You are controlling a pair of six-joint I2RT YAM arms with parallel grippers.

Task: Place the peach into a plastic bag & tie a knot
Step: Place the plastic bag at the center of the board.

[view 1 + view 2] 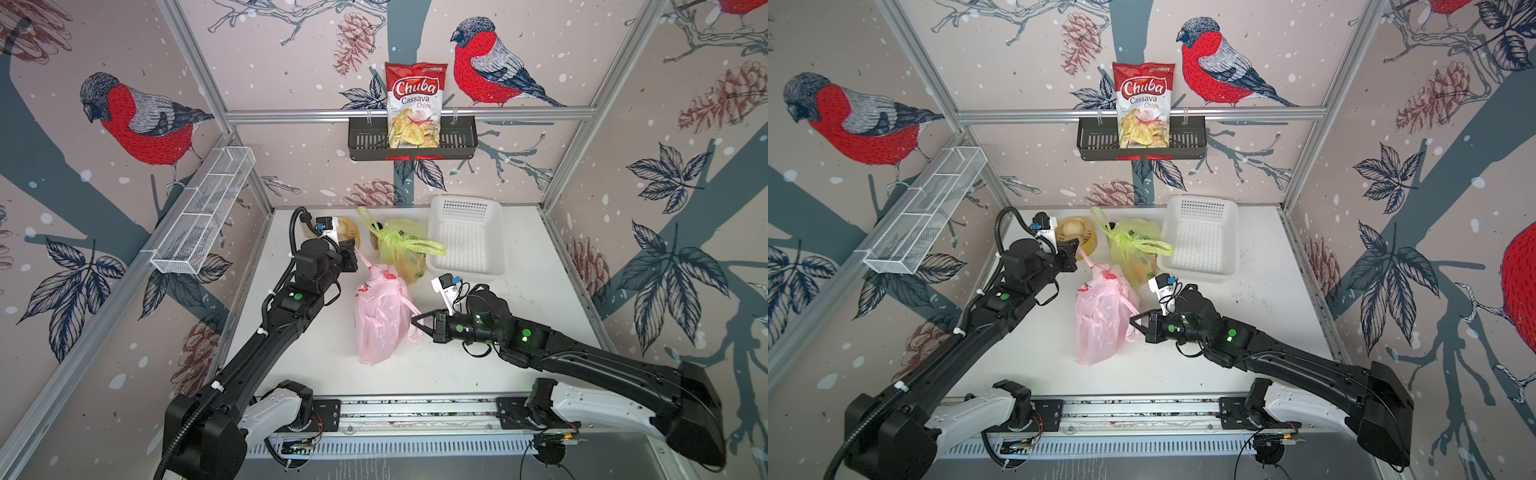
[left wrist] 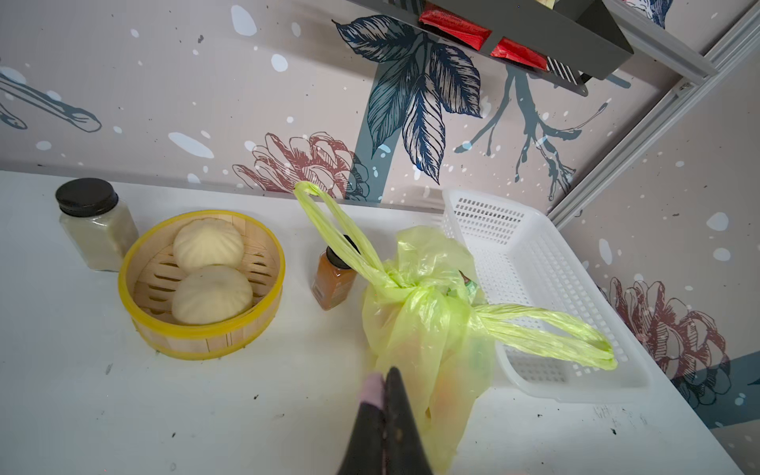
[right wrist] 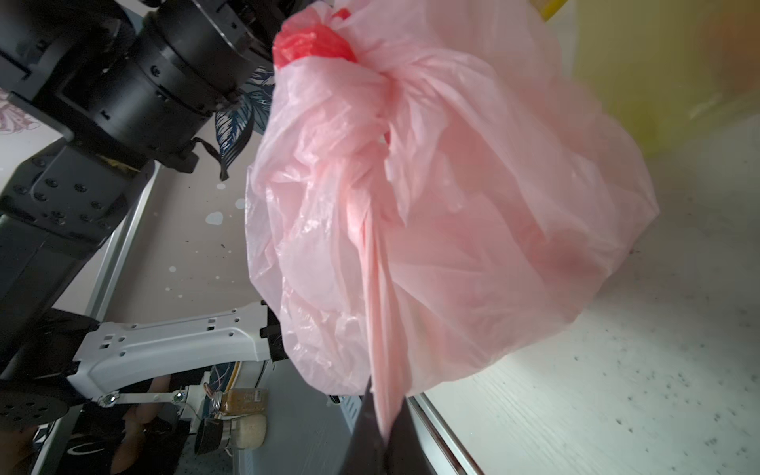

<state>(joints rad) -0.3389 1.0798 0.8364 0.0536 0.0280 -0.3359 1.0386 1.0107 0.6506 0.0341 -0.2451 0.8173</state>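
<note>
A pink plastic bag point(image 1: 380, 320) is held upright by its handles over the middle of a white surface point(image 1: 519, 332). Its mouth is gathered into a twisted knot point(image 1: 384, 274). Two thin handle strands run out from that knot.

The left hand point(image 2: 384, 378) sits at the knot end of the pink bag, on the side toward the back wall. Its jaws are pressed together on one pink strand point(image 1: 363, 259). The right hand point(image 1: 415, 321) sits just beside the pink bag's flank, and its jaws are clamped on the other strand point(image 3: 380, 349), which stretches taut from the knot.

The peach is not plainly visible. It is probably inside the pink bag, where the film bulges.

Just past the pink bag stands a yellow-green bag point(image 1: 405, 249), already tied. A white basket point(image 1: 469, 237) lies farther out on that same side.

The step in hand looks like cinching the knot. To do it well, the two hands should draw the strands apart slowly in opposite directions, staying at this height so the pink bag stays upright. The film is thin and slippery, so a hard jerk could tear it or pull it free. The pull should stop once the knot is snug, and the left hand should stay clear of the yellow-green bag.
</note>
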